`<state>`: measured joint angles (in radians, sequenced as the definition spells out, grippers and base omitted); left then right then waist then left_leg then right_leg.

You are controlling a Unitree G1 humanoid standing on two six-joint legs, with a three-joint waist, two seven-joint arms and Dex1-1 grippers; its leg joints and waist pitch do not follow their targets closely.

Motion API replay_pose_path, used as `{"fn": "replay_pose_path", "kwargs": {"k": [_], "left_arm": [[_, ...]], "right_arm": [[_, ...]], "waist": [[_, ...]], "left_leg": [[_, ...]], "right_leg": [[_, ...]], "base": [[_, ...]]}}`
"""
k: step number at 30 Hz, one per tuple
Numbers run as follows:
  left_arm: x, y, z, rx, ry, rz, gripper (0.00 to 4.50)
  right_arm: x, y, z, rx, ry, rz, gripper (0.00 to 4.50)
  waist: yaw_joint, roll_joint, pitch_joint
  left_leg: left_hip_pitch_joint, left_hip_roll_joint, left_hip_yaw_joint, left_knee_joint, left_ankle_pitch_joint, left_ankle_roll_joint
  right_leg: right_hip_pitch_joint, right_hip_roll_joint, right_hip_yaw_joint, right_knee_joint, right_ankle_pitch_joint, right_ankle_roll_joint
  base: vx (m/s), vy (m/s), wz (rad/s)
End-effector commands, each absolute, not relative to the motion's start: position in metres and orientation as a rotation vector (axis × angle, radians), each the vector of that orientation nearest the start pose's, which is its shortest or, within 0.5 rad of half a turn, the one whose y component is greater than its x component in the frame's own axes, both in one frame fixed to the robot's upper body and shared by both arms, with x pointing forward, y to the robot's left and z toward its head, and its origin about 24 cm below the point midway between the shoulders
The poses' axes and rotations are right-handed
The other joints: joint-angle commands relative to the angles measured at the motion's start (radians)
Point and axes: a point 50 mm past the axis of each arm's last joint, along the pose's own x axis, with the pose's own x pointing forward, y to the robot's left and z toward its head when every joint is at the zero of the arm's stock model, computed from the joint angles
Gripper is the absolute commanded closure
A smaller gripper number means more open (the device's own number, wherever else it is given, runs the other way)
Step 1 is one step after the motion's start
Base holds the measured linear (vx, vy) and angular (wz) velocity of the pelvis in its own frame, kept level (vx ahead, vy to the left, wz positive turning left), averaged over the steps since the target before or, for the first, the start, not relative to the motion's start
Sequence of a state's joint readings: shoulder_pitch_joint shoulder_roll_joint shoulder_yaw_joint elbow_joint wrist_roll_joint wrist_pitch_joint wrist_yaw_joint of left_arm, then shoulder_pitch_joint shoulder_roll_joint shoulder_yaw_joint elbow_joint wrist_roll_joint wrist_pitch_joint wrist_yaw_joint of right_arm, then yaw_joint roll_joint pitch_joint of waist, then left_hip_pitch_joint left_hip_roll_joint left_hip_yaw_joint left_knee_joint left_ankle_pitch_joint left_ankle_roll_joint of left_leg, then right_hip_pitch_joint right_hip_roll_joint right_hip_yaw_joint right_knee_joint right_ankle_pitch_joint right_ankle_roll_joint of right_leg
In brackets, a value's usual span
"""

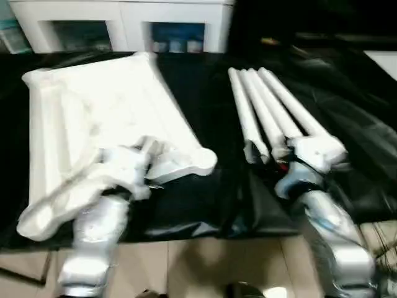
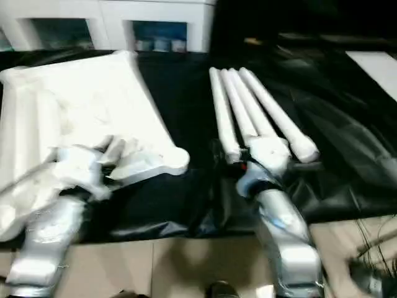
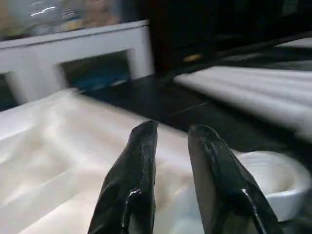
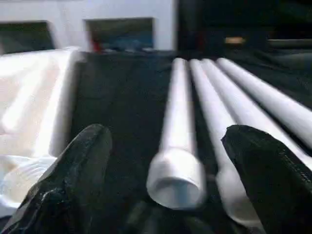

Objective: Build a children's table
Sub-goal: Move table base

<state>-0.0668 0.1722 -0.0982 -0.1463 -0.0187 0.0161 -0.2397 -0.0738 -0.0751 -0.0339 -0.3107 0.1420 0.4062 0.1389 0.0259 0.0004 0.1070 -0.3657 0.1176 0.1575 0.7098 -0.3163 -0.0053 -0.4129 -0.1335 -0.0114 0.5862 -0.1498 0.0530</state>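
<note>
On black sheet (image 1: 205,93) | tabletop (image 1: 93,112) | legs (image 1: 267,105) | no legible writing

White tabletop (image 1: 93,118), plain white all over, lying on a glossy black sheet (image 1: 205,112) that throws pale highlights in its creases. White legs (image 1: 267,112) too, same flat white from end to end. Left gripper (image 3: 170,180): shiny black fingers. Right gripper (image 4: 165,180): black again. Silver forearms (image 1: 93,242). Pale beige floor (image 1: 205,267), white cabinet (image 1: 124,22) along the sheet's far edge.
</note>
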Motion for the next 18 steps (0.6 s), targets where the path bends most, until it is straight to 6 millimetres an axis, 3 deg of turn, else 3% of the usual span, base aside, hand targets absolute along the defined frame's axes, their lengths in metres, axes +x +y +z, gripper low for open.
{"fn": "replay_pose_path", "kwargs": {"k": [1,2,3,4,5,7,8,9,10,11,12,13,14,15,16,18], "left_arm": [[0.2589,0.1444,0.0867,0.2,-0.151,-0.309,3.22],[0.2589,0.1445,0.0869,0.203,-0.153,-0.306,3.22],[0.2588,0.1445,0.0869,0.203,-0.153,-0.305,3.22],[0.2591,0.1438,0.087,0.194,-0.155,-0.304,3.22],[0.2593,0.143,0.0872,0.172,-0.158,-0.291,3.22],[0.2593,0.1428,0.0873,0.157,-0.161,-0.279,3.22],[0.2586,0.1441,0.0864,0.156,-0.15,-0.243,3.22],[0.2585,0.1445,0.0862,0.16,-0.147,-0.233,3.22],[0.2579,0.1442,0.0856,0.16,-0.148,-0.239,3.22],[0.2579,0.1442,0.0856,0.16,-0.148,-0.239,3.22],[0.2569,0.1441,0.0851,0.165,-0.142,-0.235,3.22],[0.2566,0.1443,0.085,0.17,-0.14,-0.23,3.22],[0.2559,0.1444,0.0844,0.164,-0.135,-0.228,3.22],[0.2555,0.1442,0.084,0.16,-0.133,-0.23,3.22],[0.2549,0.1437,0.0843,0.163,-0.14,-0.237,3.22],[0.2541,0.1421,0.0856,0.175,-0.153,-0.244,3.22]], "right_arm": [[0.2603,-0.1473,0.0977,0.051,0.003,0.175,0.46],[0.2603,-0.1474,0.0977,0.05,0.003,0.174,0.46],[0.2603,-0.1474,0.0977,0.05,0.003,0.173,0.46],[0.2603,-0.1463,0.0981,0.053,0.005,0.185,0.46],[0.2605,-0.1442,0.0997,0.047,0.0,0.209,0.46],[0.2606,-0.143,0.1009,0.038,-0.006,0.223,0.46],[0.2606,-0.1409,0.1041,0.029,-0.03,0.25,0.46],[0.2607,-0.1407,0.1049,0.024,-0.036,0.254,0.46],[0.2614,-0.1415,0.1054,-0.001,-0.044,0.246,0.46],[0.2614,-0.1415,0.1054,-0.001,-0.044,0.246,0.46],[0.2618,-0.1409,0.1046,-0.006,-0.04,0.251,0.46],[0.2619,-0.1405,0.1043,-0.005,-0.037,0.255,0.46],[0.2622,-0.1399,0.1043,-0.008,-0.037,0.26,0.46],[0.2625,-0.1395,0.1044,-0.01,-0.038,0.264,0.46],[0.2628,-0.139,0.1047,-0.01,-0.039,0.27,0.46],[0.2634,-0.1376,0.1069,-0.009,-0.05,0.291,0.46]], "waist": [[-0.036,0.031,-0.052],[-0.049,0.032,-0.064],[-0.051,0.05,-0.069],[-0.061,0.05,-0.071],[-0.052,0.046,-0.078],[-0.045,0.042,-0.087],[-0.032,0.013,-0.087],[-0.027,-0.005,-0.089],[-0.012,-0.036,-0.086],[0.005,-0.038,-0.085],[0.011,-0.039,-0.075],[0.009,-0.038,-0.069],[0.007,-0.029,-0.059],[0.006,-0.024,-0.056],[0.005,-0.022,-0.056],[0.006,-0.02,-0.052]], "left_leg": [[-0.014,0.105,-0.111,-0.203,-0.075,-0.055],[0.014,0.112,-0.12,-0.193,-0.005,-0.132],[0.047,0.144,-0.145,-0.198,0.166,-0.273],[0.06,0.182,-0.16,-0.199,0.376,-0.272],[0.079,0.219,-0.173,-0.197,0.509,-0.175],[0.084,0.223,-0.168,-0.18,0.569,-0.015],[0.054,0.159,-0.127,-0.15,0.497,0.208],[0.027,0.106,-0.09,-0.125,0.435,0.234],[-0.034,0.038,-0.045,-0.115,0.308,0.221],[-0.035,0.042,-0.043,-0.121,0.239,0.183],[-0.026,0.058,-0.046,-0.14,0.131,0.135],[-0.026,0.063,-0.047,-0.152,0.101,0.12],[-0.014,0.081,-0.046,-0.168,0.032,0.101],[-0.003,0.095,-0.042,-0.176,-0.029,0.088],[-0.001,0.107,-0.04,-0.181,-0.05,0.072],[-0.001,0.114,-0.034,-0.186,-0.066,0.053]], "right_leg": [[0.03,0.059,-0.024,-0.003,-0.31,-0.229],[0.012,0.073,-0.021,0.025,-0.148,-0.196],[-0.006,0.08,-0.023,0.049,-0.018,-0.158],[-0.016,0.071,-0.02,0.067,-0.045,-0.112],[-0.032,0.063,-0.016,0.088,-0.125,-0.085],[-0.03,0.046,-0.008,0.083,-0.143,-0.076],[0.002,0.0,0.026,0.018,-0.032,-0.161],[0.029,-0.017,0.038,-0.016,0.044,-0.201],[0.086,-0.054,0.059,-0.026,0.199,-0.272],[0.09,-0.063,0.063,-0.03,0.216,-0.25],[0.083,-0.058,0.06,-0.034,0.169,-0.219],[0.084,-0.044,0.049,-0.035,0.114,-0.218],[0.071,-0.027,0.037,-0.046,-0.033,-0.232],[0.065,-0.02,0.034,-0.051,-0.158,-0.249],[0.063,-0.015,0.032,-0.05,-0.217,-0.257],[0.058,-0.014,0.034,-0.052,-0.24,-0.253]], "base": [[0.021,0.22,-0.28],[0.021,0.22,-0.28],[0.02,0.132,0.05],[0.009,0.073,0.09],[0.009,0.073,0.09],[-0.004,-0.027,0.03],[-0.007,-0.055,0.05],[-0.03,-0.087,0.03],[-0.055,-0.101,-0.01],[-0.055,-0.101,-0.01],[-0.063,-0.113,0.02],[-0.054,-0.108,0.05],[-0.054,-0.108,0.05],[-0.05,-0.079,0.06],[-0.055,-0.054,0.06],[-0.053,-0.045,0.05]]}}
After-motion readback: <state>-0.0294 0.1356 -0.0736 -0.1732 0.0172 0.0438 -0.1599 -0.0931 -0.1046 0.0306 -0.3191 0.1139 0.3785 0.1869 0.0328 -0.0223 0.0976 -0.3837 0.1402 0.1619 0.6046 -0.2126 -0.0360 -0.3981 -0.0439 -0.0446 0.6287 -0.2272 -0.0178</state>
